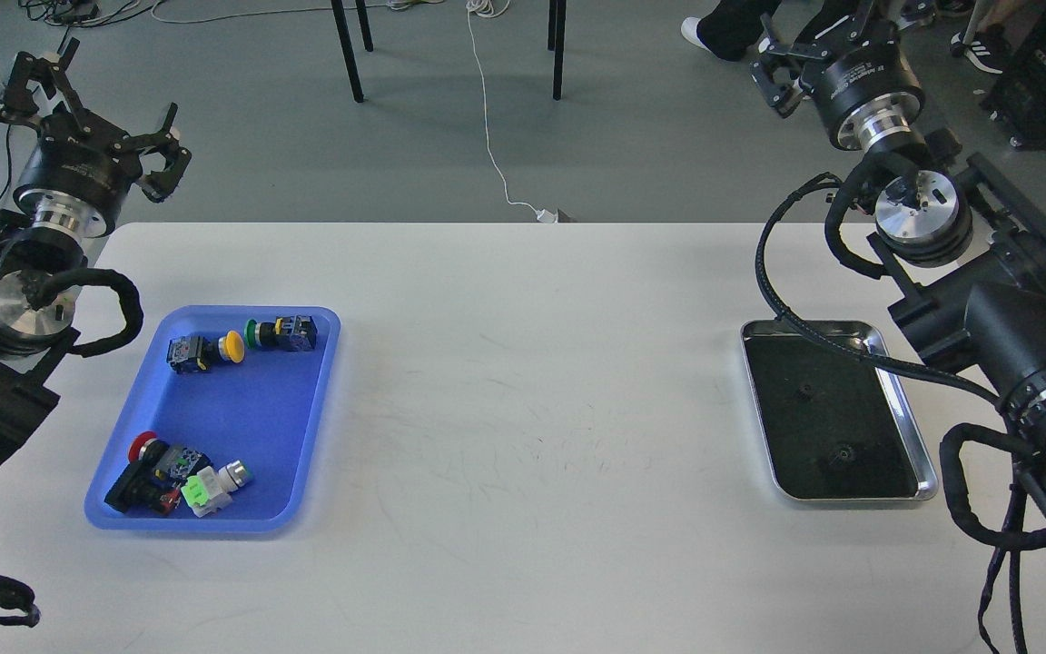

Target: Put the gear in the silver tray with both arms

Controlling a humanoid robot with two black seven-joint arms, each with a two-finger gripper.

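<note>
The silver tray (906, 409) lies on the right side of the white table. Only two faint dark spots show on its dark bottom, one (803, 391) toward the far end and one (843, 454) toward the near end. My left gripper (92, 113) is open and empty, held up beyond the table's far left corner. My right gripper (827, 41) is open and empty, high beyond the far right corner, with one finger at the frame's top edge. The right arm's cable (814, 329) crosses the tray's far edge.
A blue plastic tray (251, 409) on the left holds several push-button switches: yellow (232, 345), green (255, 333), red (143, 447). Chair legs, a white cable and a person's feet are on the floor behind the table (523, 409).
</note>
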